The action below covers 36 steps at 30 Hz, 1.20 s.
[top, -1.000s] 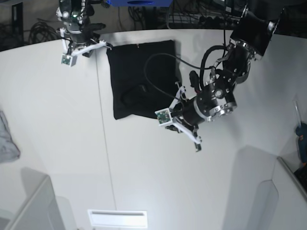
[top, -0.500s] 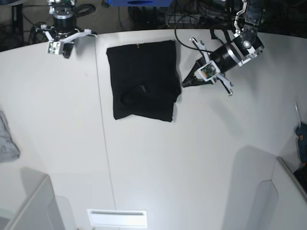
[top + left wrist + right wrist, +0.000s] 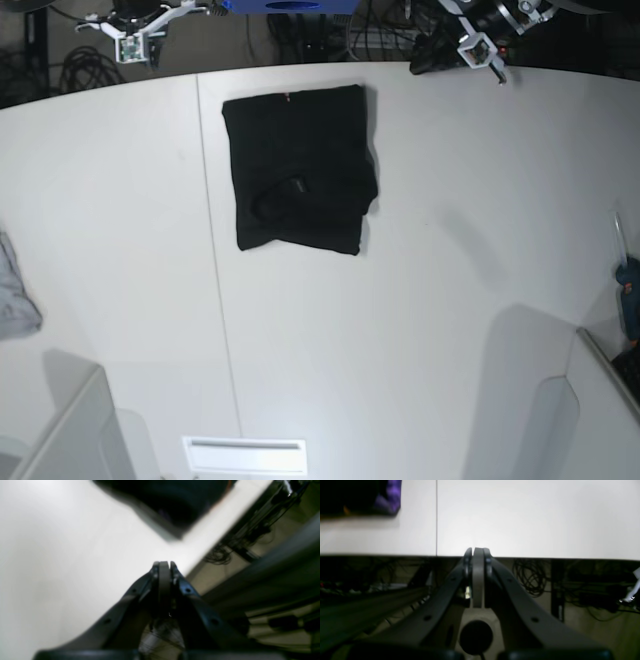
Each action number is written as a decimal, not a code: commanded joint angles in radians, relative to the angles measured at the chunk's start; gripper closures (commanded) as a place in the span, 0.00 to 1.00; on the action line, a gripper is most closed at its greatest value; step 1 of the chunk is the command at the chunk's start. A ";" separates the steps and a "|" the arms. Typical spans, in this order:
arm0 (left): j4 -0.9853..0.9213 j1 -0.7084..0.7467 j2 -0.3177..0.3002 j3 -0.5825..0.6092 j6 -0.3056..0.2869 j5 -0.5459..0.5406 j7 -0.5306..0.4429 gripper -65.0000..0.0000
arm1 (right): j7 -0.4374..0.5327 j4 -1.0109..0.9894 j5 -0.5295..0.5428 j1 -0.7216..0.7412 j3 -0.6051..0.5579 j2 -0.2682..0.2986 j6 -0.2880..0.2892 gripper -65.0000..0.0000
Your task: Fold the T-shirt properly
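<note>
The black T-shirt point(image 3: 300, 165) lies folded into a rough rectangle on the white table point(image 3: 400, 330), near the far edge. It shows blurred at the top of the left wrist view as the T-shirt point(image 3: 172, 502). In the right wrist view its corner point(image 3: 350, 497) has a purple patch point(image 3: 390, 497). My left gripper point(image 3: 422, 62) hangs over the table's far edge, right of the shirt; its jaws point(image 3: 163, 563) are shut with nothing held. My right gripper point(image 3: 140, 40) is beyond the far edge at the left, jaws point(image 3: 477, 550) shut and empty.
A small grey cloth point(image 3: 15, 290) lies at the table's left edge. A seam point(image 3: 215, 300) runs down the tabletop. Cables point(image 3: 527, 577) hang beyond the far edge. A white box point(image 3: 70, 430) stands at the front left, a blue object point(image 3: 630, 290) at the right edge.
Both arms have pulled back to the table's far edge; the left arm moved away from the shirt's right side. The T-shirt has not moved.
</note>
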 commanded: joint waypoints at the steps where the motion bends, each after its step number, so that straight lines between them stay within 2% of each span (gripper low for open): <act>1: -0.015 0.025 -0.008 -0.004 -0.008 -0.015 -0.048 1.00 | 0.009 0.009 -0.028 -0.040 -0.019 0.001 -0.004 1.00; 4: -0.096 0.071 -0.008 -0.004 -0.008 -0.015 -0.117 1.00 | -0.095 0.009 -0.086 -0.089 -0.070 0.008 -0.004 1.00; 8: -0.217 0.106 0.000 0.005 -0.008 -0.015 -0.203 1.00 | -0.252 -0.037 -0.092 -0.094 -0.168 0.012 -0.004 1.00; 11: -0.346 0.102 0.004 0.006 -0.001 -0.015 -0.250 1.00 | -0.303 -0.128 -0.092 -0.055 -0.255 0.012 -0.004 1.00; 14: -0.452 0.083 0.044 0.008 0.030 -0.011 -0.293 1.00 | -0.307 -0.269 -0.092 0.011 -0.321 0.012 -0.004 1.00; 22: -0.817 -0.075 0.141 0.008 0.030 -0.006 -0.281 1.00 | -0.306 -0.559 -0.088 0.187 -0.422 0.009 -0.004 1.00; 29: -1.133 -0.256 0.188 0.008 0.030 -0.005 -0.281 1.00 | -0.295 -0.810 -0.077 0.387 -0.542 0.003 -0.004 1.00; 32: -1.262 -0.352 0.199 0.008 0.031 -0.005 -0.264 1.00 | -0.237 -0.949 0.050 0.474 -0.591 -0.008 -0.004 1.00; 36: -1.337 -0.466 0.201 0.009 0.031 -0.005 -0.131 1.00 | -0.154 -1.126 0.251 0.585 -0.670 -0.008 -0.004 1.00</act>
